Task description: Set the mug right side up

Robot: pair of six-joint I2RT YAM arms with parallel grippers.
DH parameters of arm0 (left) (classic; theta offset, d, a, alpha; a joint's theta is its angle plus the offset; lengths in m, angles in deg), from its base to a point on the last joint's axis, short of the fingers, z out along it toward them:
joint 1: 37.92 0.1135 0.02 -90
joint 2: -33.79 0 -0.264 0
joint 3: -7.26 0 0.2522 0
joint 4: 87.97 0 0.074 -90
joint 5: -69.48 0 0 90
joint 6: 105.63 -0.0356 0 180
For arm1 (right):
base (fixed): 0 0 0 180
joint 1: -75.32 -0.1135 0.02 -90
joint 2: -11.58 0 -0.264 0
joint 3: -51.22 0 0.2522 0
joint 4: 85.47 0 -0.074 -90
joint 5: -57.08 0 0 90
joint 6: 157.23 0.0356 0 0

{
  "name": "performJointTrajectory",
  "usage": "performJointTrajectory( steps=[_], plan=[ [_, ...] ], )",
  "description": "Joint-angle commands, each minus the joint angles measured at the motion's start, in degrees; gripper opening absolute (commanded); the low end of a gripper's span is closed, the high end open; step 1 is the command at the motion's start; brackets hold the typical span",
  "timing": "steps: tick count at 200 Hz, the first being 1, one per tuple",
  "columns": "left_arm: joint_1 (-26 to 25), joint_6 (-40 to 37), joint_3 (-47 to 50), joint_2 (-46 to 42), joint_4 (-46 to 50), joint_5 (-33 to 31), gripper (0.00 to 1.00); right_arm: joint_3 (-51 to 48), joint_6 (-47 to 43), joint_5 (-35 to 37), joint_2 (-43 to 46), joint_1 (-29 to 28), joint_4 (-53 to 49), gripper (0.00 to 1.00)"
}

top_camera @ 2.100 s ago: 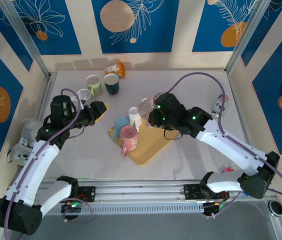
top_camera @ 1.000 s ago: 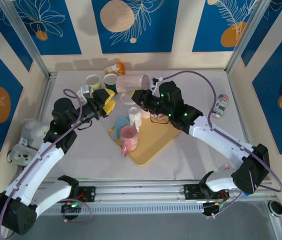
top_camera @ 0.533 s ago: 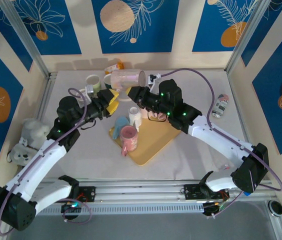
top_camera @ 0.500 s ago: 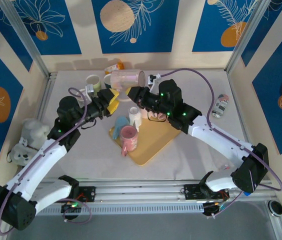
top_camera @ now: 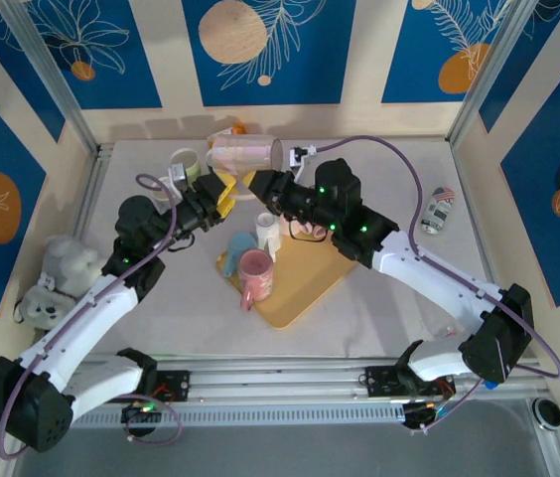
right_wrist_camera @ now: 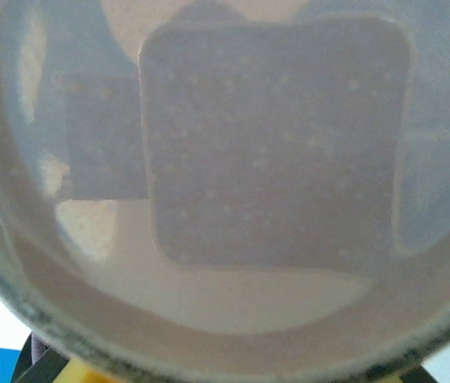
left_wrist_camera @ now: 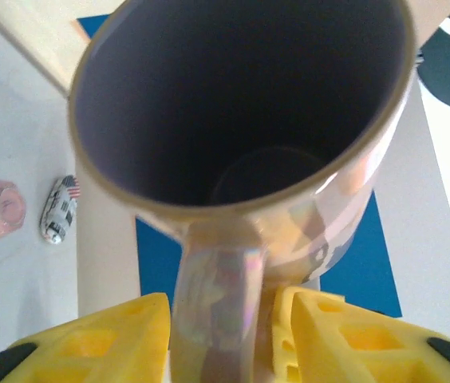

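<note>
From the overhead camera I see the mug [top_camera: 244, 155], a pale pink cylinder with a pearly glaze, held on its side in the air above the back of the table [top_camera: 201, 318]. It hangs well clear of the flat tan board [top_camera: 305, 288], where a matte pink cup [top_camera: 255, 270], a blue cup [top_camera: 239, 244] and a small white cup [top_camera: 266, 231] sit. The right jaws are clamped on the mug at the end nearer their own arm and carry it; the left jaws, with blocky yellow pads [top_camera: 222, 194], sit just below its other end. On the left wrist camera I look straight into the mug's [left_wrist_camera: 241, 159] round mouth, dark and smooth inside with a cream rim. Its flat strap handle [left_wrist_camera: 213, 311], shimmering pink and yellow, runs down between the two yellow pads [left_wrist_camera: 89, 347], which are dimpled with square pockets. The left jaws stand either side of that handle, but I cannot tell whether they press it. On the right wrist camera a round, glossy end of the mug [right_wrist_camera: 273, 199] sits close against the lens, hazy pinkish-grey with blurred square reflections.
</note>
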Motion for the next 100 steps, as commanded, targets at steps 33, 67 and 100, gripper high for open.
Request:
performJointTrajectory(
  steps=[33, 67, 100],
  plan=[
    [-0.8, -1.8, -0.3, -0.8, -4.7, -1.2, 0.25, -1.6, 0.8, -0.1, 1.0, -1.7, 12.2, 0.0],
    [-0.7, -3.3, -0.4, -0.3, -5.6, -1.0, 0.05, -0.8, 0.0, -0.4, 0.5, -1.6, 11.2, 0.0],
    [-0.8, -5.3, -0.5, -0.4, -8.1, -1.9, 0.0, -0.7, 0.0, 0.1, 0.1, -1.6, 10.7, 0.07]
  ],
)
